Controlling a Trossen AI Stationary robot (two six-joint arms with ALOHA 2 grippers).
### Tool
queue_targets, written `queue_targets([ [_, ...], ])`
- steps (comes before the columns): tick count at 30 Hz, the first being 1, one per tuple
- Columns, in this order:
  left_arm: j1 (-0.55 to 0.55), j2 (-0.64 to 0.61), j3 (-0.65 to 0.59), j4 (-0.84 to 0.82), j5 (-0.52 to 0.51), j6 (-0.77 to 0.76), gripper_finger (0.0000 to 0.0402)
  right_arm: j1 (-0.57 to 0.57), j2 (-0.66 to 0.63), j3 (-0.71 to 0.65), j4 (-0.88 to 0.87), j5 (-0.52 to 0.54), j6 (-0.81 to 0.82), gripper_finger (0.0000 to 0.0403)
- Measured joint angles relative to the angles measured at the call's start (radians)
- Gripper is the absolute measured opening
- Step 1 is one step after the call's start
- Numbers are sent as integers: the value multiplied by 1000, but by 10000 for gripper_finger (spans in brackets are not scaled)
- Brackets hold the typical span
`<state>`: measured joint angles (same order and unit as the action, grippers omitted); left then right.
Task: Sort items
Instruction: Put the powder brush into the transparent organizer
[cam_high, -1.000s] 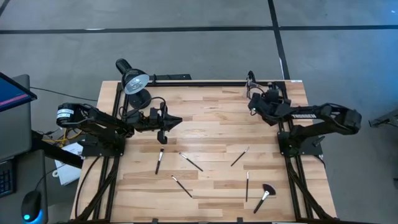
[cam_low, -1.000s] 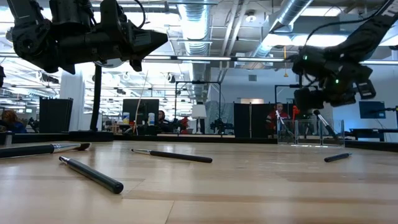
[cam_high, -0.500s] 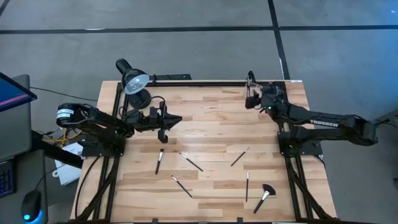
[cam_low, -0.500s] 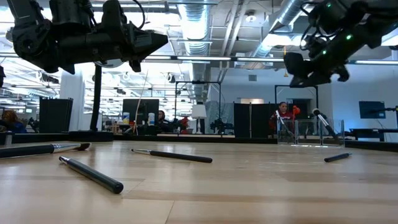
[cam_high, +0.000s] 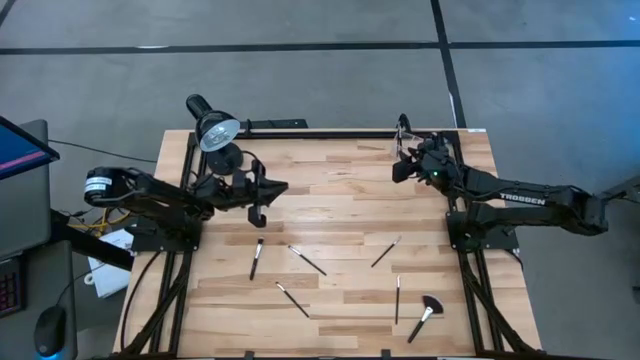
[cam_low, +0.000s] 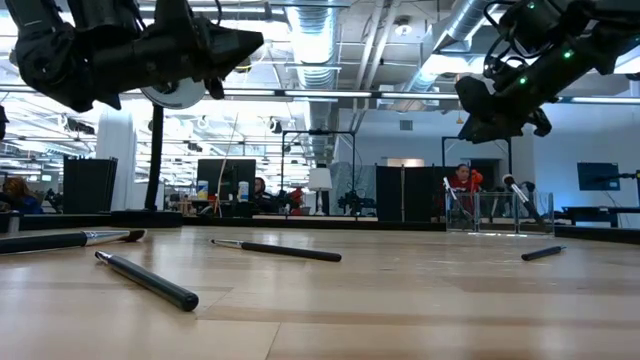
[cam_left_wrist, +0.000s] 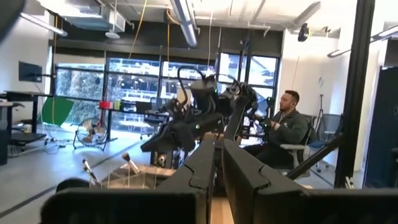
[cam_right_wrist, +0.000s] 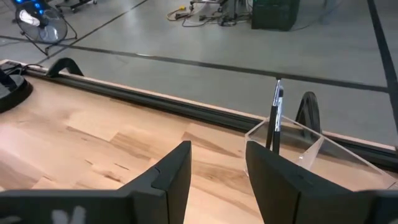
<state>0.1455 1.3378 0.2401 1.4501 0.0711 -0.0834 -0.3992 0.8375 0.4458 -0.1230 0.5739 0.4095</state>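
Observation:
Several slim makeup brushes lie flat on the wooden table: one (cam_high: 256, 258) below my left gripper, others at mid-table (cam_high: 307, 260), (cam_high: 386, 251), (cam_high: 293, 299), (cam_high: 397, 299), and the black fan brush (cam_high: 425, 313) near the near edge. A clear container (cam_high: 403, 138) at the far right holds upright brushes (cam_right_wrist: 275, 121). My left gripper (cam_high: 270, 190) hovers shut and empty above the table's left part (cam_low: 255, 42). My right gripper (cam_high: 397, 170) (cam_low: 480, 105) hangs open and empty, high above the table beside the container.
A black desk lamp (cam_high: 212, 130) stands at the far left corner, close behind my left arm. The table's dark frame rail (cam_right_wrist: 186, 109) runs along the far edge. People sit in the room beyond the table (cam_left_wrist: 286, 124). Bare wood lies between the arms.
My right gripper has risen from beside the clear container and its arm has stretched out along the table's right side. My left gripper has lifted slightly. The brushes on the table have stayed where they were.

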Motion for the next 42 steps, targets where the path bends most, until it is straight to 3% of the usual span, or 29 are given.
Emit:
queue_targets([
  [18,-3,-23,0,-9,0,-5,30,0,0,0,0,0,0,146],
  [42,-101,-23,0,-10,7,-11,30,0,0,0,0,-1,1,150],
])
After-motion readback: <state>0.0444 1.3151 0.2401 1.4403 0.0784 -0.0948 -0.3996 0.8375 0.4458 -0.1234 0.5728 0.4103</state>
